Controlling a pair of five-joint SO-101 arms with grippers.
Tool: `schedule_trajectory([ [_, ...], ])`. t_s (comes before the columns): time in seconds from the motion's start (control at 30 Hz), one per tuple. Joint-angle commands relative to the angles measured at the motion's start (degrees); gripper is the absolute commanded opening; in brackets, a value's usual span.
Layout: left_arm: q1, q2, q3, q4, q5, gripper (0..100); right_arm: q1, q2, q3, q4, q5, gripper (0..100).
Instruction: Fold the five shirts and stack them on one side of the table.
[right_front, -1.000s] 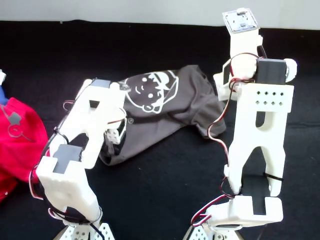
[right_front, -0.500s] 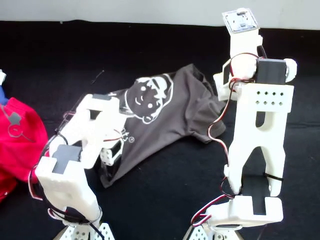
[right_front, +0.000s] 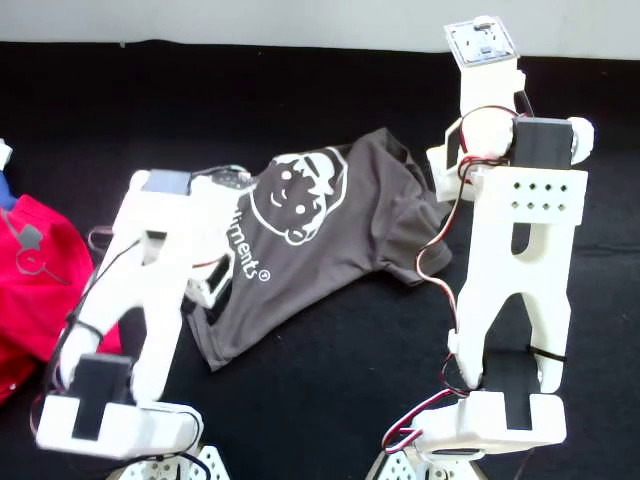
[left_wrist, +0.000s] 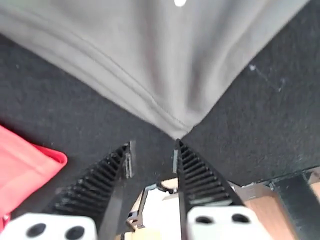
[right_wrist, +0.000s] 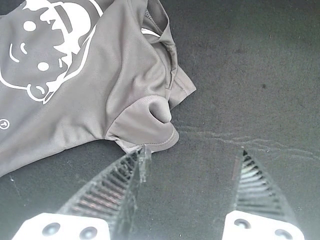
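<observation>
A: Start at the left. What lies there?

B: A red shirt (right_front: 30, 270), bunched at the table's (right_front: 330, 400) left edge, well apart from the work in hand.

A: And the left gripper (left_wrist: 152, 146)?

B: Its jaws are parted by a modest gap and hold nothing. 1 hem corner (left_wrist: 176, 131) of the grey shirt (right_front: 320, 230) points straight at that gap, its tip just ahead of the fingertips and closest to 1 of the 2.

A: How does the grey shirt lie?

B: Face up, print showing, mostly flat. Its long axis runs on a diagonal, from the hem at the near left up to the collar at the far right.

A: Then the right gripper (right_wrist: 194, 151)?

B: Spread wide, also empty. The rumpled sleeve (right_wrist: 150, 125) sits just beside 1 fingertip, off to that side rather than between the 2.

A: So which arm is better placed?

B: I'd judge the left, since the corner is already lined up with its gap and a short push forward should bring cloth between the fingers. The right would first have to shift sideways toward the sleeve.
</observation>
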Motion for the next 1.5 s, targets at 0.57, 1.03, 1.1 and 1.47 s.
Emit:
schedule_trajectory([
  [0.57, 4.79, 6.11, 15.08, -17.58, 11.69, 22, 0.48, -2.59, -0.04, 0.40, -0.09, 26.2],
  [1.03, 2.42, 11.21, 11.38, -22.68, 11.78, 1, 0.48, -2.68, 2.51, 0.40, -0.09, 24.4],
  [1.1, 2.15, 11.21, 9.45, -22.68, 11.78, 1, 0.48, -2.68, 6.11, 0.40, -0.09, 24.1],
  [1.47, 1.98, 11.30, 10.33, -31.38, 11.69, 1, 1.10, -2.68, 33.54, -15.52, 0.00, 24.1],
])
